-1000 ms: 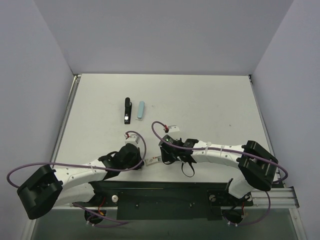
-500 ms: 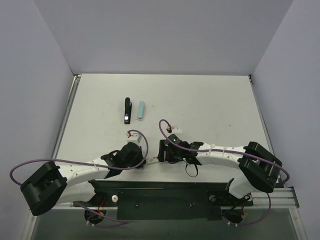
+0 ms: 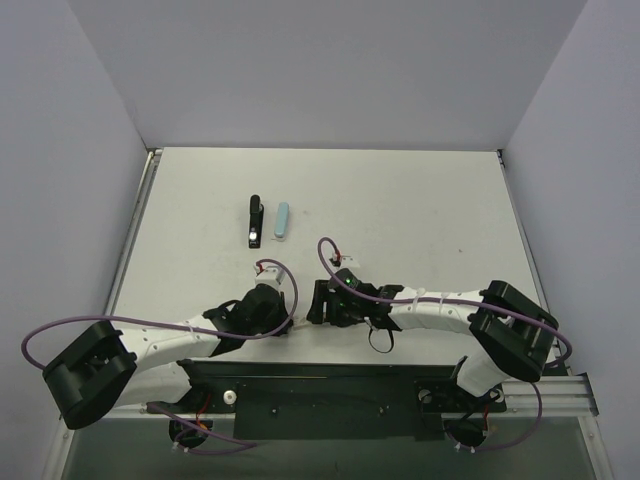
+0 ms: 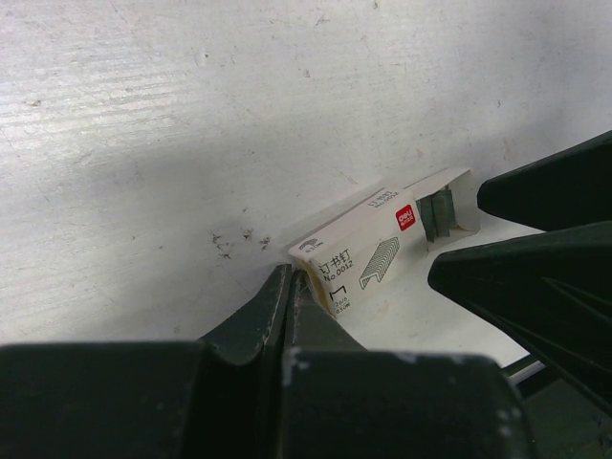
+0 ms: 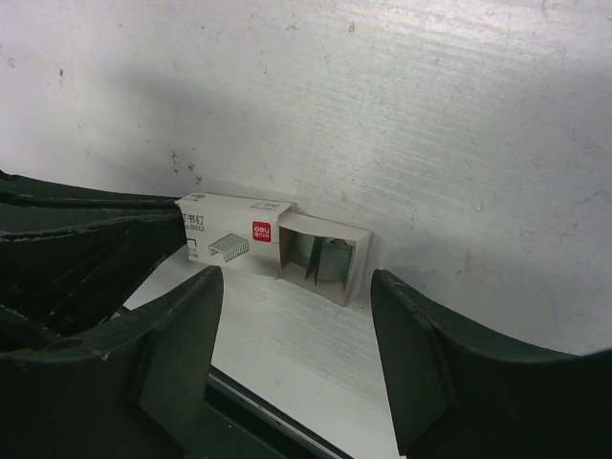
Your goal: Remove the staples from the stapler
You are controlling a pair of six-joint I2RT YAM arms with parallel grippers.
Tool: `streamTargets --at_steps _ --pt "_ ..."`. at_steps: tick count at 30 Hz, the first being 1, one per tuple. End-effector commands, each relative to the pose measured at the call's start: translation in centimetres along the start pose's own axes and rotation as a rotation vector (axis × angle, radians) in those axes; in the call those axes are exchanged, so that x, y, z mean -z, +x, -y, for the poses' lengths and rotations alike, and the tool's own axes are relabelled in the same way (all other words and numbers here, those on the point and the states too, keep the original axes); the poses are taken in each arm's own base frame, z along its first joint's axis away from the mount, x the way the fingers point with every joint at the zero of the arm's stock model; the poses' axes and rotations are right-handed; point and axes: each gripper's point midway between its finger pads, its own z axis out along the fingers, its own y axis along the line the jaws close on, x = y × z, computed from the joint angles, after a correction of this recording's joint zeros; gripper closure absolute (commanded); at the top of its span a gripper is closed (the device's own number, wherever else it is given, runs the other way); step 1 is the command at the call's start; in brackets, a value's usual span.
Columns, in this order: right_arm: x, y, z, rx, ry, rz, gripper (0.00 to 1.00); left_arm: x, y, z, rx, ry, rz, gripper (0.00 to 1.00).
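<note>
The black stapler (image 3: pixel 254 220) lies closed on the table at the far left-centre, well away from both grippers. A small white staple box (image 4: pixel 359 256) lies near the table's front edge, its inner tray (image 5: pixel 325 258) slid out and holding strips of staples. My left gripper (image 4: pixel 290 279) is shut, its tips pressed against the box's closed end. My right gripper (image 5: pixel 298 330) is open and faces the box's open tray end, one finger to each side and short of it. In the top view the left gripper (image 3: pixel 286 322) and right gripper (image 3: pixel 313 303) meet at the box (image 3: pixel 299 321).
A pale blue oblong object (image 3: pixel 283 220) lies right beside the stapler. The black base rail (image 3: pixel 320 385) runs along the near edge just in front of the box. Grey walls enclose the table on three sides.
My right gripper has moved left toward the staple box. My left gripper has stayed at the box's other end. The stapler has not moved.
</note>
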Motion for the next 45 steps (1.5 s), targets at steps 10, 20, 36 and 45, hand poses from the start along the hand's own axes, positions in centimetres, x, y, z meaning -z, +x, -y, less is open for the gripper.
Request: streamTargets --at_steps 10,20,36,45 --pt "-1.0 0.6 0.1 -0.048 -0.018 -0.027 0.42 -0.2 1.1 -0.6 -0.03 -0.018 -0.041 1.0" --pt "-2.2 1.2 -1.3 -0.053 -0.07 -0.07 0.42 -0.7 1.9 -0.7 -0.029 -0.014 -0.064 1.0" --pt "-2.2 0.8 -3.6 -0.057 -0.156 -0.077 0.41 -1.2 1.4 0.7 -0.026 0.037 -0.061 1.0" --pt "-2.2 1.1 -3.4 -0.063 -0.168 -0.083 0.41 -1.0 1.0 1.6 -0.026 0.082 -0.047 1.0"
